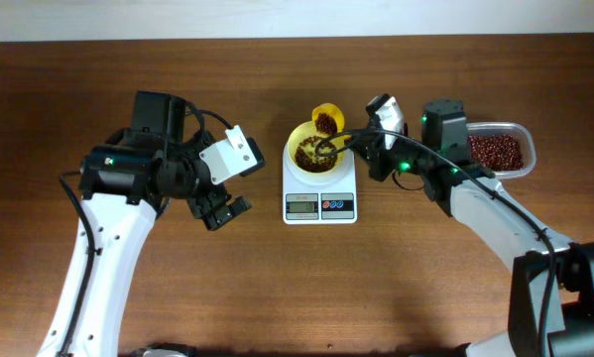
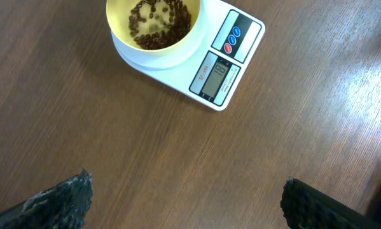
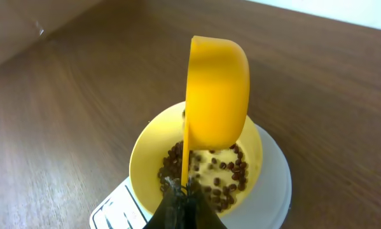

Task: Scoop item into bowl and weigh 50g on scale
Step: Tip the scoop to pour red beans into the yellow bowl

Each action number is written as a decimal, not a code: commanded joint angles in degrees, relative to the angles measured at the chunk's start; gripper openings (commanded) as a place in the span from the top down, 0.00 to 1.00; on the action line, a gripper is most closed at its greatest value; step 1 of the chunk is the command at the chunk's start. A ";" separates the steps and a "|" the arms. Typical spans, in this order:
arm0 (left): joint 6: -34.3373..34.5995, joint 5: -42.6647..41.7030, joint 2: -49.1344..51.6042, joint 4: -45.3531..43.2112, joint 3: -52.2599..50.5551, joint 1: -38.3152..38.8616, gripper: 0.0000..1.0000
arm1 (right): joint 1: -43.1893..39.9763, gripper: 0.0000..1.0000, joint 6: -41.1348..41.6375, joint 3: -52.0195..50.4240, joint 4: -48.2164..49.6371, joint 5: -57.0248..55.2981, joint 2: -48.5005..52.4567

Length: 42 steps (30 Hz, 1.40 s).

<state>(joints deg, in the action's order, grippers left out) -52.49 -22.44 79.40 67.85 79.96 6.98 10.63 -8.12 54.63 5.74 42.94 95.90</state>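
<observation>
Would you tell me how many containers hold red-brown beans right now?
3: the small round pale-yellow plastic bowl on the white square scale, the yellow plastic scoop tilted above it, and the clear rectangular plastic tub at far right.

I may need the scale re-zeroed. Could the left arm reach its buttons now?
Probably yes. The left gripper hovers open beside the scale, only bare table between them. The buttons on its front edge lie clear of the right gripper holding the scoop over the bowl.

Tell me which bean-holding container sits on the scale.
The round pale-yellow bowl; the right gripper holds the scoop above it, and the clear tub rests on the table.
</observation>
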 commanded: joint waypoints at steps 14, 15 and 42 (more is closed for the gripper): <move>0.61 -0.24 -0.26 -0.07 -0.26 -0.07 0.01 | 2.97 0.96 -2.43 0.39 1.97 -3.39 0.02; 0.61 -0.24 -0.26 -0.07 -0.26 -0.07 0.01 | 3.48 0.96 -3.67 0.31 0.20 -10.38 0.33; 0.61 -0.24 -0.26 -0.07 -0.26 -0.07 0.01 | 8.81 0.96 -6.88 0.35 -10.45 -23.10 -8.50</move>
<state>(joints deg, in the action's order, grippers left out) -52.47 -22.44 79.40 67.81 79.92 6.98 18.76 -13.30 54.98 -4.08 21.82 87.48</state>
